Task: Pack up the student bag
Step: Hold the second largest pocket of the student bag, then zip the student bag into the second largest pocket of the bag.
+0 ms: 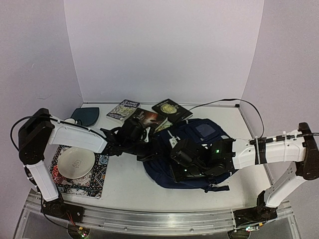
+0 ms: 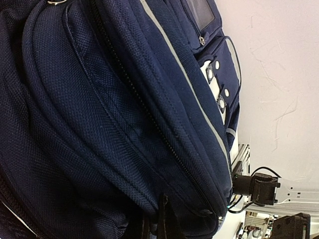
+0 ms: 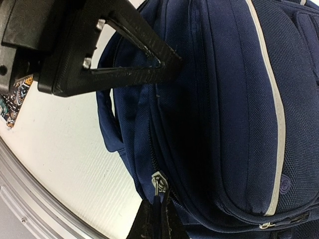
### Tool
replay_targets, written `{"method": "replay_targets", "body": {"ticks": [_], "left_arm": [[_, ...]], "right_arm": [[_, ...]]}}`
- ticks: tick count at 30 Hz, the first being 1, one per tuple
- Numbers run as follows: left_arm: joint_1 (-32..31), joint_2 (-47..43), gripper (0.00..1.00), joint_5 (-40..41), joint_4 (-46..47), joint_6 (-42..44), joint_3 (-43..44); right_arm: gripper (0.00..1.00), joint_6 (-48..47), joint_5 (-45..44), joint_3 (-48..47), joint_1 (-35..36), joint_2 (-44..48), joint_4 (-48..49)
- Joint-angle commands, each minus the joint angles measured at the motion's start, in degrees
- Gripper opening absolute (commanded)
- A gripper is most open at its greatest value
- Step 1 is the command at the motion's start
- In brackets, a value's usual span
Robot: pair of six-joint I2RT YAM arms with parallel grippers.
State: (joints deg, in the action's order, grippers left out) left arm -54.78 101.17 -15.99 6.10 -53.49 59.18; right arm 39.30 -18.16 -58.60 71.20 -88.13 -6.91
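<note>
I've got the student bag (image 1: 204, 132) lying on the table (image 1: 129, 184) right of centre, just in front of the books (image 1: 172, 109), with both arms reaching in over it. My right gripper (image 3: 157, 221) is pinched closed on the zipper pull (image 3: 158, 181). My left gripper (image 2: 160, 219) is closed too, tips against the navy fabric beside a zip line, though I can't tell whether any cloth is caught.
</note>
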Motion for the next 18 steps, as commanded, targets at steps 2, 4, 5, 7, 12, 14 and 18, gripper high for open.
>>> {"method": "replay_targets", "body": {"ticks": [2,4,5,7,12,14,18], "left_arm": [[1.1,-5.3,0.0,1.4,-0.8,4.1,0.9],[2.2,-6.8,0.0,1.5,-1.5,4.9,1.1],[2.9,-7.6,0.0,1.4,-2.0,5.4,1.4],[3.9,-8.8,0.0,1.2,-3.6,6.6,2.4],[6.9,-11.1,0.0,0.1,-8.3,9.6,4.4],[8.1,-12.3,0.0,0.0,-9.5,10.4,4.5],[9.5,-13.5,0.0,1.1,-13.0,12.7,5.4]], "right_arm": [[0.0,0.1,-7.4,2.8,0.3,6.0,-2.8],[0.0,0.9,-10.1,4.7,0.3,8.1,-5.9],[0.0,1.4,-11.3,5.9,0.3,9.2,-7.6],[0.0,2.3,-13.4,8.3,0.3,11.2,-10.2],[0.0,3.7,-17.3,14.4,-0.9,15.3,-14.9],[0.0,3.8,-18.0,16.1,-2.1,16.7,-15.9],[0.0,3.5,-17.0,19.3,-7.1,20.0,-16.7]]}}
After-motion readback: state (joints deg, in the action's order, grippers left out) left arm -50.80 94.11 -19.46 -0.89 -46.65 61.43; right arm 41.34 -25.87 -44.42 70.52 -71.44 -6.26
